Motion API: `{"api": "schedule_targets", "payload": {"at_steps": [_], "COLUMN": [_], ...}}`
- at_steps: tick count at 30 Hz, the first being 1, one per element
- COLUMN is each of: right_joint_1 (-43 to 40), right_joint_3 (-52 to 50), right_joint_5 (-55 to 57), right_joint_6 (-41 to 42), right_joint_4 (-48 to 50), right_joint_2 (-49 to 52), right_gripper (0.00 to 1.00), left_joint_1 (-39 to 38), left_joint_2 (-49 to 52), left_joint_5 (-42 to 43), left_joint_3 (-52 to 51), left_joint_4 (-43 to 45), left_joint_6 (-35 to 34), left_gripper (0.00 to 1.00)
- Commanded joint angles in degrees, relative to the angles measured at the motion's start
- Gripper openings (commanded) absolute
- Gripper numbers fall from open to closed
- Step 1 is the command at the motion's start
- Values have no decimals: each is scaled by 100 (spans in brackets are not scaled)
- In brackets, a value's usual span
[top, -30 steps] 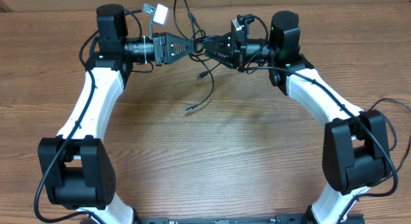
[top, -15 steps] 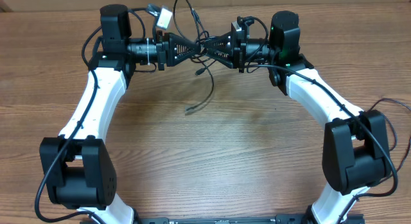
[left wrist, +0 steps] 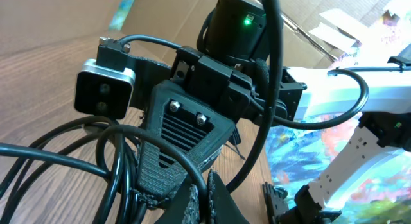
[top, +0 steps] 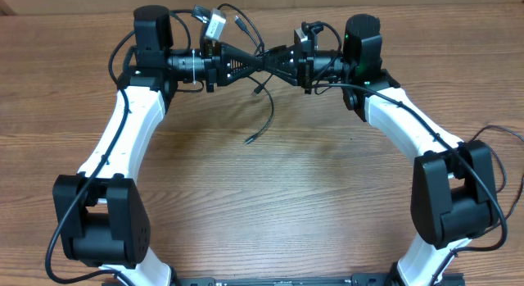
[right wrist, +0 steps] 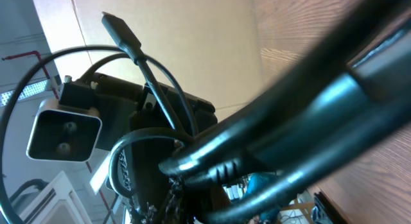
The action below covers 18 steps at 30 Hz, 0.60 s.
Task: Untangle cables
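Mid-untangle: left gripper (top: 248, 63) and right gripper (top: 274, 61) are both clamped tip-to-tip on the cables (top: 271, 114), plug end (top: 249, 140) dangling; next move is probably the left gripper letting go while the right holds on, watching for snags.

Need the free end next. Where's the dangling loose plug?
Overhead: the loose plug is near the picture's centre, on the robot's side of where the left gripper and right gripper pinch the cables.

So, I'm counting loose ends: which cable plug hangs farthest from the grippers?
The plug on the long strand trailing out over the table; the other cables' ends sit bunched beside the left gripper and right gripper.
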Motion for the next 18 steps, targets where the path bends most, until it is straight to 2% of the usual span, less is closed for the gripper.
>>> {"api": "schedule_targets", "payload": {"at_steps": [1,5,10,11,14,15,16,18], "right_joint_1": [17,4,-52,-76,-133,-149,-168,-205], "right_joint_3": [55,55,55,55,55,55,55,55], "right_joint_5": [-116,-114,-114,-111,-114,-111,-114,-116], "right_joint_6": [-568,-1174,-1685,-1694,-1694,-1694,-1694,-1694], "right_joint_4": [-323,-498,-514,-555,-586,-584,-584,-586], "right_joint_2": [-157,-155,-155,-155,-155,-155,-155,-155], "right_gripper": [4,4,4,4,4,4,4,4], "left_joint_1": [-37,-37,-37,-37,-37,-37,-37,-37], "left_joint_2": [-72,-72,-72,-72,-72,-72,-72,-72], "left_joint_5": [-424,-791,-901,-944,-1080,-1139,-1220,-1392], "left_joint_3": [90,90,90,90,90,90,90,90], "left_joint_4": [-492,-1123,-1392,-1436,-1561,-1593,-1648,-1725], "left_joint_6": [479,752,717,719,719,715,715,699], "left_gripper": [4,4,4,8,50,82,89,93]}}
